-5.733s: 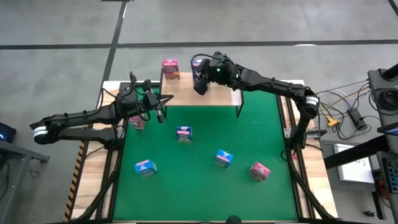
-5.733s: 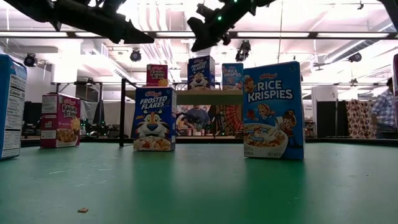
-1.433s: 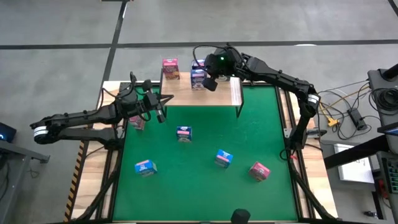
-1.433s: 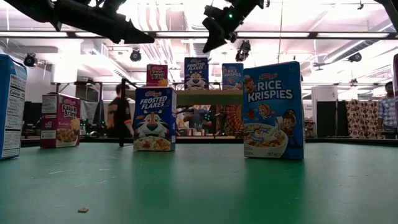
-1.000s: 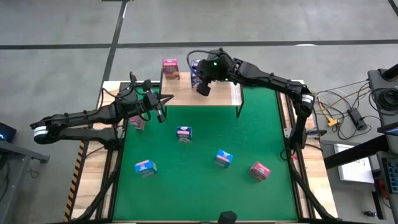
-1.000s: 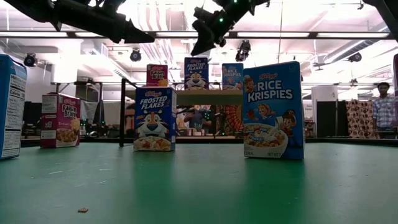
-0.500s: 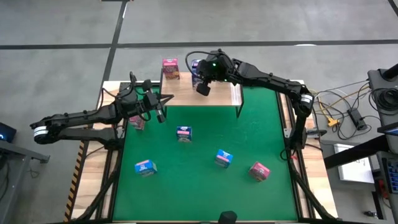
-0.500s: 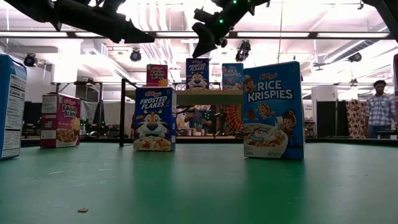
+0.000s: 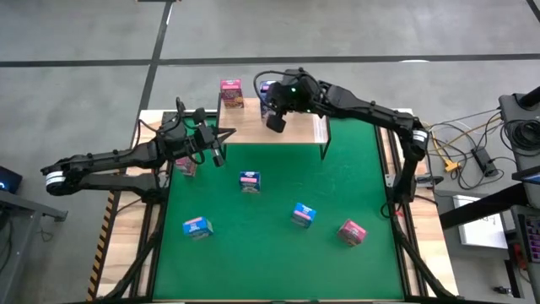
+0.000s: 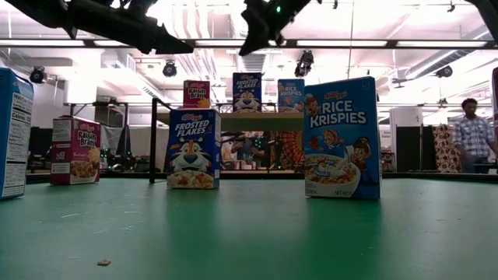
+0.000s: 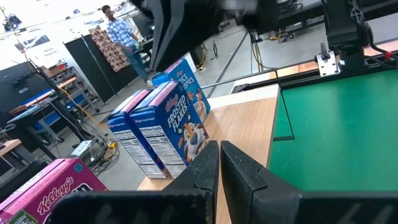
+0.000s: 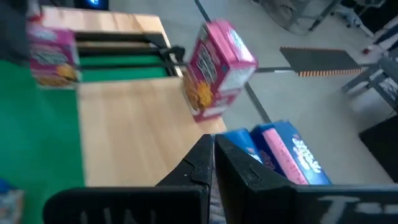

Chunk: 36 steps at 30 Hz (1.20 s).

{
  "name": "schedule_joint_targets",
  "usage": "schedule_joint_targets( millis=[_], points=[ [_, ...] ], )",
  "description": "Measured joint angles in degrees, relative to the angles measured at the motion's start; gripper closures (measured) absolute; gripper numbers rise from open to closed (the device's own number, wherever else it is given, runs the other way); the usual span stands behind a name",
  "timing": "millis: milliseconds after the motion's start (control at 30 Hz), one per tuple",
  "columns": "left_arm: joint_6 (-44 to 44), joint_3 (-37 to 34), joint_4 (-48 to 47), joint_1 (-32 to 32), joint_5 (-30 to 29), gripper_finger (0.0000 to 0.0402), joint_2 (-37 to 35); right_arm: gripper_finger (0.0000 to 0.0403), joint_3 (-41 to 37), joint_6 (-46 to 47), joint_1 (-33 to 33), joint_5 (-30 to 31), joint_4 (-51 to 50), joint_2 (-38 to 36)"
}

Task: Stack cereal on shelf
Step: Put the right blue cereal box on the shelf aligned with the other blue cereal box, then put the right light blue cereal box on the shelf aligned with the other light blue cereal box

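Hovering over shelf (image 9: 253, 127), right gripper (image 9: 275, 123) pinched closed, empty. Left gripper (image 9: 218, 156) also closed, empty, at mat's (image 9: 354, 169) left rear edge. Four cereal boxes upright on shelf: pink (image 10: 196, 94), three blue (image 10: 247, 92). Low view reads fronts facing fwd; left wrist view shows two blue ones (image 11: 163, 127) touching. Rice Krispies toward shelf's right end.

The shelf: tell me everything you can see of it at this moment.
The shelf is a low light-wood plank on thin black legs, standing level at the far edge of the green mat. Four cereal boxes stand upright on it: a pink Raisin Bran box apart near one end, then two blue Frosted Flakes boxes, one before the other, and a blue Rice Krispies box. The right tool, shut, hovers above the plank.
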Motion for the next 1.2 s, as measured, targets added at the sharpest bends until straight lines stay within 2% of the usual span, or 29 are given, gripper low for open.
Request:
schedule_joint_targets(
  millis=[133, 333, 500, 700, 833, 1033, 1200],
  points=[
    [0.0, 0.0, 0.0, 0.0, 0.0, 0.0401, 0.0, 0.0394, 2.3, 4.4, 2.9, -0.1, -4.5, -1.3],
    [0.0, 0.0, 0.0, 0.0, 0.0, 0.0401, 0.0, 0.0394, 5.8, 13.5, 8.5, -0.8, -16.6, -1.5],
    [-0.1, 0.0, 0.0, 0.0, 0.0, 0.0401, 0.0, 0.0394, 5.4, 21.5, 13.0, -4.8, -26.3, -1.5],
    [-0.5, 0.0, 0.0, 0.0, 0.0, 0.0401, 0.0, 0.0394, 3.2, 31.6, 18.1, -5.2, -36.3, -1.5],
    [-0.7, 0.0, 0.0, 0.0, 0.0, 0.0401, 0.0, 0.0394, 0.7, 39.8, 21.2, -5.4, -40.0, -1.5],
    [-1.3, 0.0, 0.0, 0.0, 0.0, 0.0401, 0.0, 0.0394, -2.8, 53.1, 25.9, -10.6, -41.1, -1.5],
    [-1.3, 0.0, 0.0, 0.0, 0.0, 0.0401, 0.0, 0.0386, -3.8, 63.1, 29.7, -10.6, -41.0, -1.5]
  ],
)
